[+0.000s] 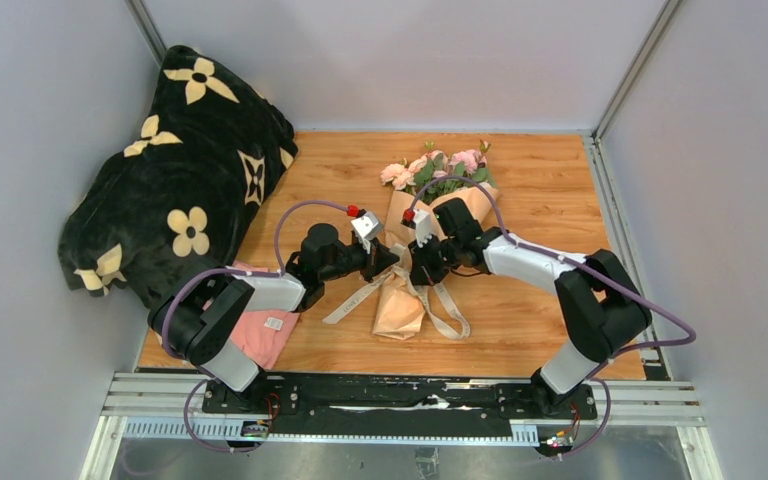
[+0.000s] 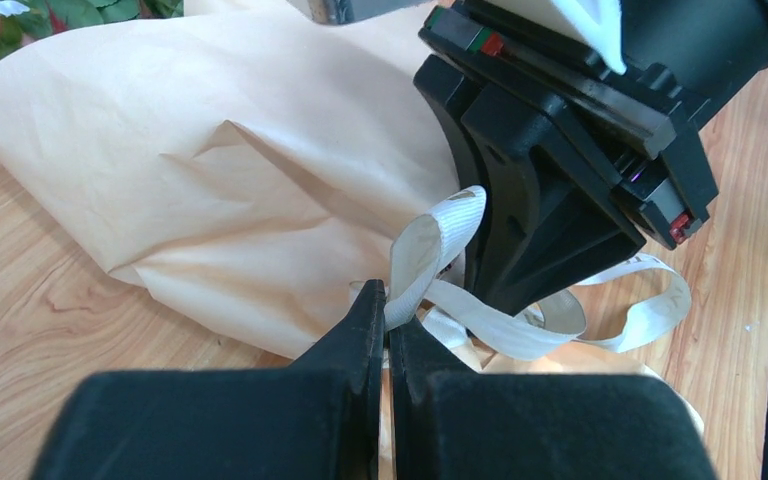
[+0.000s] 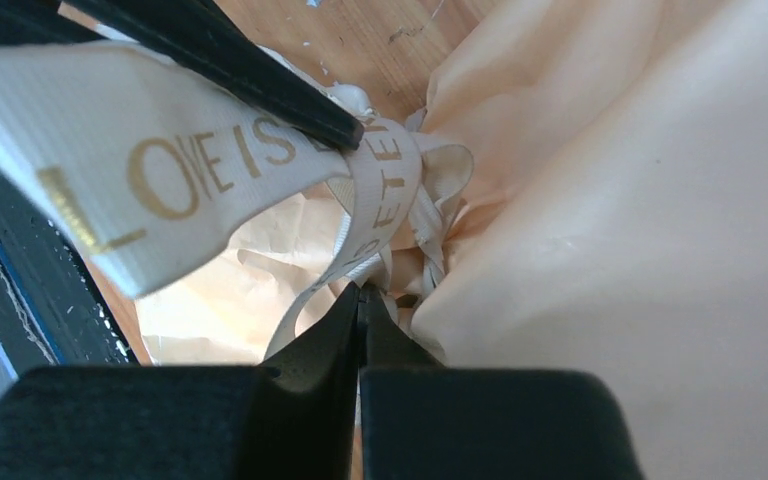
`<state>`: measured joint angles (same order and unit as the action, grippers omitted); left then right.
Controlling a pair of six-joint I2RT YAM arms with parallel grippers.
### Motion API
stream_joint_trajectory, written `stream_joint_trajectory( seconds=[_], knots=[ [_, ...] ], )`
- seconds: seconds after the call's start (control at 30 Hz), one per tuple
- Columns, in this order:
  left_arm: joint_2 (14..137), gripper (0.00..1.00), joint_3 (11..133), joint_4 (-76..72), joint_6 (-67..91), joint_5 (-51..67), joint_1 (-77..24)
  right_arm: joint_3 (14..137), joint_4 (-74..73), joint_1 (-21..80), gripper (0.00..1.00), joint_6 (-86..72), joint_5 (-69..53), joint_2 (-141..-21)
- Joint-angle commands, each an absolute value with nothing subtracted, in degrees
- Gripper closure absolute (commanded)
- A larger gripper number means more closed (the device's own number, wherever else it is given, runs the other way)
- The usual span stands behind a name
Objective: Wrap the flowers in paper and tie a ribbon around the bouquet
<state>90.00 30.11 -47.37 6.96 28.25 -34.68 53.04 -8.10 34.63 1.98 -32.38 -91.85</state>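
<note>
Along the ribbon (image 3: 160, 170), gold capital letters read "LOVE IS".

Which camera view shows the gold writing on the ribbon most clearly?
The right wrist view. There the ribbon fills the upper left, its gold letters LOVE IS readable. The left wrist view shows only a plain cream loop without legible print. The top external view shows thin strips beside the bouquet, too small to read.

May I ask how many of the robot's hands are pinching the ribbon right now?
2. The left hand is shut on a ribbon loop beside the paper; the right hand, facing it, appears shut on another strand.
</note>
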Motion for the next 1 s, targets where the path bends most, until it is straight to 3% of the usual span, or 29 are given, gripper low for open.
stream_joint_trajectory(
  seconds=[0.0,0.4,0.7,0.73,0.83,0.87,0.97],
  knots=[
    [88.9,1.00,29.4,-46.7,5.6,27.5,-34.7,52.7,-10.6,34.2,1.00,1.9,-29.1,-88.4],
    [89.0,1.00,27.8,-45.3,2.4,27.7,-34.6,50.8,-13.4,30.8,0.97,-2.8,-23.7,-80.5],
    [88.8,1.00,27.4,-44.8,1.5,29.1,-34.6,50.0,-11.5,29.1,1.00,-3.9,-23.1,-81.1],
    [88.4,0.96,27.4,-44.3,1.4,29.5,-34.6,49.9,-11.1,29.1,1.00,-3.9,-23.8,-81.0],
    [86.8,0.58,27.8,-42.7,0.5,29.7,-34.5,49.6,-10.5,29.2,1.00,-3.9,-25.8,-81.2],
    [86.2,0.51,28.2,-41.6,0.2,29.9,-33.9,49.5,-10.7,29.2,1.00,-4.0,-26.2,-81.3],
    [84.5,0.47,30.6,-36.9,0.3,33.1,-31.5,48.5,-10.8,29.3,1.00,-4.0,-26.4,-80.6]
  ],
)
